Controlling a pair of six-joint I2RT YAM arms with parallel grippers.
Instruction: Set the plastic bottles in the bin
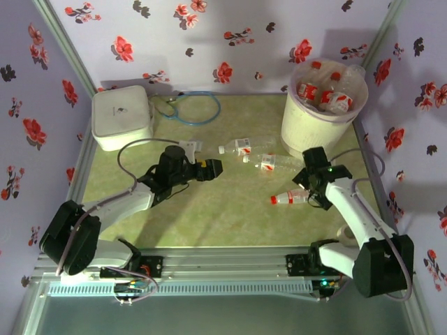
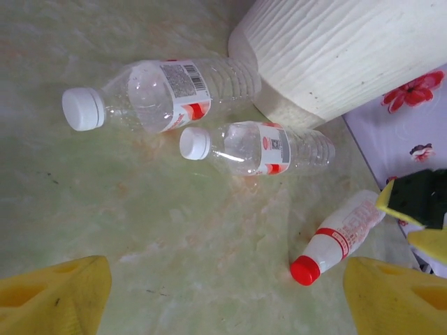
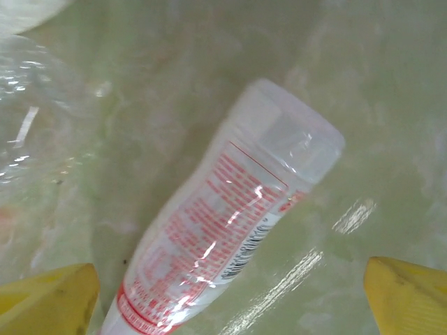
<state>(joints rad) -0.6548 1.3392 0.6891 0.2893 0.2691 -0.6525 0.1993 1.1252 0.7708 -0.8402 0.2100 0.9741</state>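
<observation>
Plastic bottles [image 1: 323, 93] are already piled in the bin [image 1: 300, 129], which stands just beyond my right hand [image 3: 227, 307] and well apart from my left hand [image 1: 214, 168]. I can make out several red caps and red-and-white labels up near its rim, though I cannot count them exactly. By my reckoning most of the job is done. What is left is three bottles lying on their sides on the counter [image 1: 209, 209]. The red-capped bottle [image 1: 289, 199] lies straight under my right hand, running lengthwise between my two fingers. Those fingers are spread wide, one on each side, and neither touches it, so I hold nothing there. The other two lie ahead of my left hand, between it and the bin. The nearer white-capped bottle [image 2: 258, 148] sits free on the counter, and the farther white-capped bottle [image 2: 160, 94] has its base tucked against the foot of the bin, as far as I can tell. My left hand is spread apart too, with only bare counter between its fingers. I judge that the red-capped bottle is the one being worked on now, not yet gripped. Once it goes in, the two white-capped ones remain before the counter is free of bottles.
</observation>
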